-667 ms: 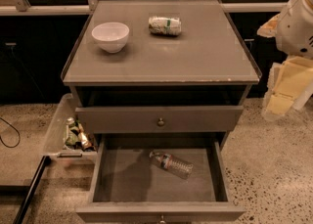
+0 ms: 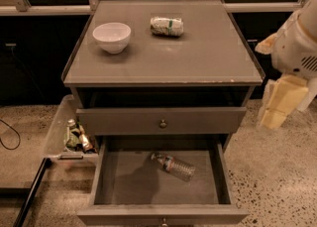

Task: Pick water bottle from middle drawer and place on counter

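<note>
The water bottle [image 2: 174, 165] lies on its side on the floor of the open middle drawer [image 2: 114, 184], right of the middle, with its white cap pointing to the back left. The counter [image 2: 198, 57] is the cabinet top above it. My gripper [image 2: 277, 107] hangs off the cabinet's right side, pointing down, higher than the cabinet top. It is well apart from the bottle and holds nothing that I can see.
A white bowl [image 2: 112, 36] stands at the counter's back left and a white-and-green wrapped packet [image 2: 167, 26] lies at its back middle. A pale plastic bin [image 2: 58, 132] with small dark bottles [image 2: 77, 137] sticks out at the cabinet's left. Speckled floor surrounds the cabinet.
My gripper has come down a little beside the cabinet. The bottle, bowl and packet have not moved.
</note>
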You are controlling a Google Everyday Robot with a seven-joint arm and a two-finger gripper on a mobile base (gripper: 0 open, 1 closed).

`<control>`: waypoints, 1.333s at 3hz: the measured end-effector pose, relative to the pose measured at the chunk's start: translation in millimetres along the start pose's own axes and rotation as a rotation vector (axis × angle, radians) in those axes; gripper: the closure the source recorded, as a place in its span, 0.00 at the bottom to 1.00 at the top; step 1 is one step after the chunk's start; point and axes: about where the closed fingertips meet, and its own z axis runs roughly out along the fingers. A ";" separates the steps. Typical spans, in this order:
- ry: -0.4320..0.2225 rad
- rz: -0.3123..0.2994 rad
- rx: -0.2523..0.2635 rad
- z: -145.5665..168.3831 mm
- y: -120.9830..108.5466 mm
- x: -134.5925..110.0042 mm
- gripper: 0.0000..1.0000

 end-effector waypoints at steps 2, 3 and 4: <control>-0.051 0.035 -0.092 128.2 33.2 37.7 0.00; -0.073 0.028 -0.118 184.4 44.5 49.7 0.00; -0.094 0.069 -0.124 240.4 43.1 70.3 0.00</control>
